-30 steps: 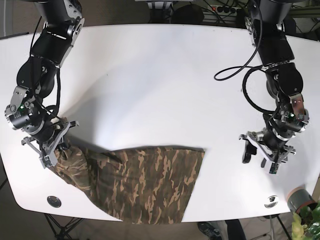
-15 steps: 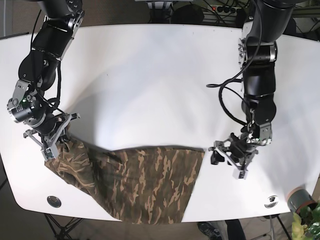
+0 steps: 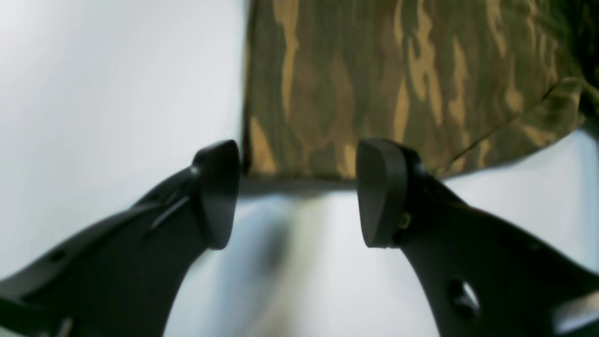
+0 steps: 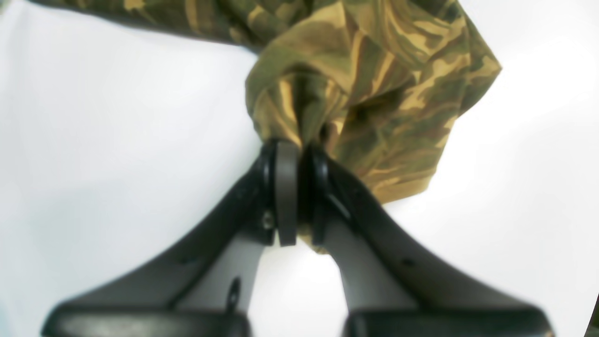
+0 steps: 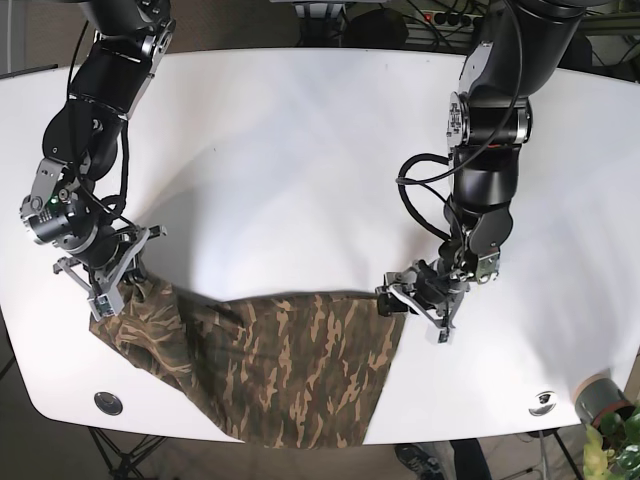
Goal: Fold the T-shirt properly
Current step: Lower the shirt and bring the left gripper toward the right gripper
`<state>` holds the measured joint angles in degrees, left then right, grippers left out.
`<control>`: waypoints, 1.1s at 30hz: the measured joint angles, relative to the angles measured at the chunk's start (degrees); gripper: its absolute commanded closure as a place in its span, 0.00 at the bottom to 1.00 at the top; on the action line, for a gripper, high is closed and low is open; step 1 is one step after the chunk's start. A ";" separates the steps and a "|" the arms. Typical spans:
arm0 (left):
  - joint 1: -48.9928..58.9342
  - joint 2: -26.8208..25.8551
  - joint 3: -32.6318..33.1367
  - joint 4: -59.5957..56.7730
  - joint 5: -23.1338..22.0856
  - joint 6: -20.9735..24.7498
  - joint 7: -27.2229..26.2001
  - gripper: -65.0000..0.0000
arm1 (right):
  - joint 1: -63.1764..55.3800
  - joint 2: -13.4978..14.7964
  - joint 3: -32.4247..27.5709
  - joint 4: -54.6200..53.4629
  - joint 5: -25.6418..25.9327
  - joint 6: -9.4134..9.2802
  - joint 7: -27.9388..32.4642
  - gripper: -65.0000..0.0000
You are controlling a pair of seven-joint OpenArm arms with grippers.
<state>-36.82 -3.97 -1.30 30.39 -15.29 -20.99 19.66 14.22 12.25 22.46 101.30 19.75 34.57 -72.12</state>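
The camouflage T-shirt (image 5: 280,365) lies along the table's front edge, part of it hanging over. My right gripper (image 5: 112,292) is shut on a bunched fold of the T-shirt (image 4: 355,89) at its left end, lifting it slightly. My left gripper (image 5: 400,302) hovers open at the shirt's right upper corner. In the left wrist view the open fingers (image 3: 217,192) straddle the corner of the T-shirt (image 3: 398,84), with the cloth edge just beyond the tips.
The white table (image 5: 300,170) stretches behind the shirt. A black cable (image 5: 415,195) loops off the left arm. Two round fittings (image 5: 107,402) sit near the front corners. A plant pot (image 5: 600,398) stands off the right front corner.
My left gripper has swept across the table toward the shirt's right corner and now sits at it. My right gripper has held its bunch of cloth nearly still.
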 measured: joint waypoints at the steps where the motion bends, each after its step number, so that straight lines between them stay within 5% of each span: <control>1: -0.20 -0.04 1.20 -0.44 -0.02 0.04 -0.39 0.42 | 0.00 -0.02 0.00 0.00 0.02 -0.02 0.02 0.96; 6: -0.35 0.15 5.79 -1.14 -0.31 3.74 -2.03 0.42 | -0.02 -0.04 0.00 0.00 0.04 0.00 -0.07 0.96; 18: -0.02 0.13 6.38 -1.16 -0.61 4.00 -4.24 0.44 | -0.13 -0.04 0.00 0.00 0.04 0.00 -0.04 0.96; 26: 0.48 0.26 6.60 -1.55 0.15 4.50 -6.54 0.99 | -0.13 -0.04 0.00 -0.04 0.04 0.00 -0.07 0.96; 33: 0.87 0.07 6.27 -0.87 -0.17 4.48 -6.21 1.00 | -0.15 -0.79 0.11 -0.09 -0.07 -0.02 -0.07 0.96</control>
<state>-35.94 -3.90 4.97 29.52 -15.46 -16.51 13.45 14.06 11.46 22.57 101.21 19.68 34.54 -72.18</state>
